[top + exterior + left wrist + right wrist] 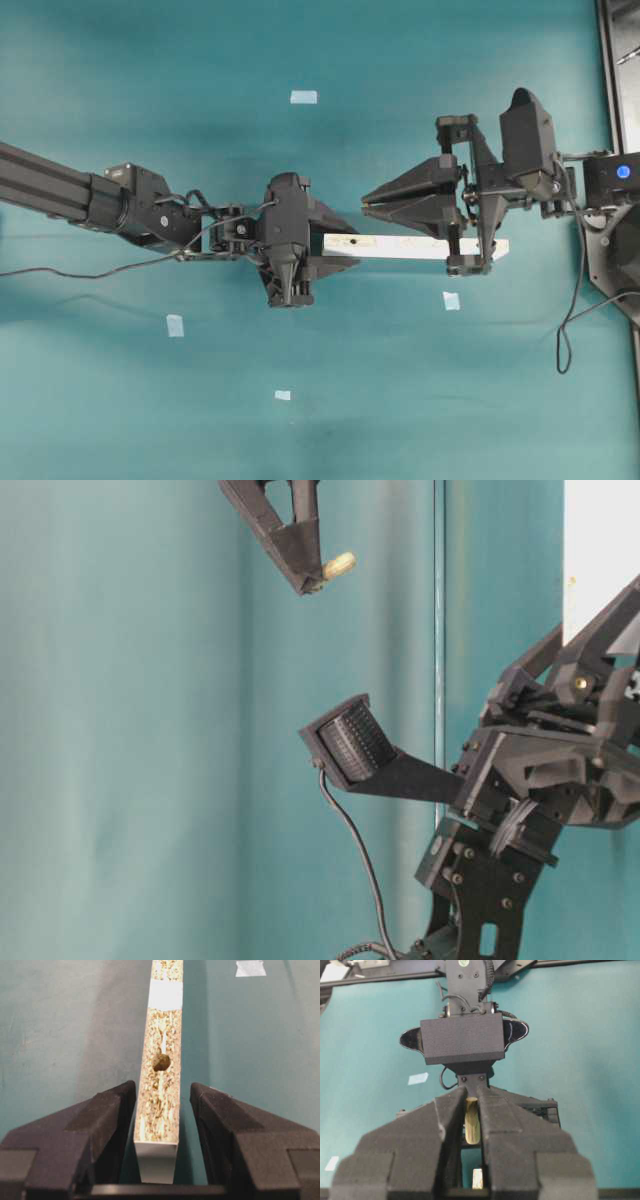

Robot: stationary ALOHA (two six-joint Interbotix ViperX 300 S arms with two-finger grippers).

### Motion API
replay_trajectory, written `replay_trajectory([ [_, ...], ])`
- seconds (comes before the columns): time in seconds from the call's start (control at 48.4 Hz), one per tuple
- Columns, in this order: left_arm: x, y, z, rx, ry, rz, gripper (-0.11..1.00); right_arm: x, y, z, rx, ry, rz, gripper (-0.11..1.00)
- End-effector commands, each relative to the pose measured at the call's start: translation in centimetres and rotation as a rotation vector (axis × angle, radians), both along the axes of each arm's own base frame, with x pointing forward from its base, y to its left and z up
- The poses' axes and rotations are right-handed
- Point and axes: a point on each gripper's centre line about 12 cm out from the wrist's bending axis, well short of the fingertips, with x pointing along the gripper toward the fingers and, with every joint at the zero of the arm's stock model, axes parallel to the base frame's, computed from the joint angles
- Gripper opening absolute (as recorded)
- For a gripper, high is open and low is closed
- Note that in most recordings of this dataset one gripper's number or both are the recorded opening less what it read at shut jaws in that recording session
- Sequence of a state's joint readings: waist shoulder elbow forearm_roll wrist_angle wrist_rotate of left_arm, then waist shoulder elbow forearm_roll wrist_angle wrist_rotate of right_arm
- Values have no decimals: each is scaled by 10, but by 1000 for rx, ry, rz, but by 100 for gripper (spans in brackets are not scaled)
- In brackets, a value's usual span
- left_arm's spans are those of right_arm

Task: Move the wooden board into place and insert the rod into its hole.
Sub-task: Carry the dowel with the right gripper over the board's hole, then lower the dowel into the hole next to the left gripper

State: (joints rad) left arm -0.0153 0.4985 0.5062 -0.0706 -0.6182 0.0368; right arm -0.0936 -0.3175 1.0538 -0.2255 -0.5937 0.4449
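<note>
The wooden board point(420, 247) lies across the middle of the teal table, a narrow chipboard face up, with the dark hole point(355, 241) near its left end. My left gripper point(335, 245) straddles that end. In the left wrist view its jaws stand either side of the board point(160, 1105), short of the hole point(161, 1062), with a teal gap showing on the right. My right gripper point(366, 203) hovers just behind the hole, pointing left. It is shut on the cream rod point(472, 1120), whose tip sticks out of the fingers point(338, 565).
Small pale tape squares lie on the table at the back point(303, 97), front left point(175, 325), front right point(451, 300) and front point(283, 395). The right arm's wrist point(470, 250) crosses over the board's right end. A black frame point(620, 120) runs along the right edge.
</note>
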Motion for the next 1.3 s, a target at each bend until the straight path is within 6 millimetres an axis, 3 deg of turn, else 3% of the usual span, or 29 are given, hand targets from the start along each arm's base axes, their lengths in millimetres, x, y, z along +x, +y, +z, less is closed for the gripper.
replay_trajectory([
  [0.0,5,-1,20,-7,-49,1,45,0,-1,4,2,-27,-1,9],
  [0.083,4,-1,17,-7,-43,1,38,-1,-1,1,7,-35,-1,9],
  [0.186,2,-1,16,-6,-37,-1,21,-2,0,-2,17,-58,4,9],
  [0.393,-1,-2,13,-1,-32,-5,21,5,1,-16,29,-81,17,9],
  [0.744,-1,-2,11,-2,-23,-5,21,23,-2,-65,10,-33,6,9],
  [1.282,-1,-2,10,-3,-22,-3,21,27,-4,-87,-4,86,0,9],
])
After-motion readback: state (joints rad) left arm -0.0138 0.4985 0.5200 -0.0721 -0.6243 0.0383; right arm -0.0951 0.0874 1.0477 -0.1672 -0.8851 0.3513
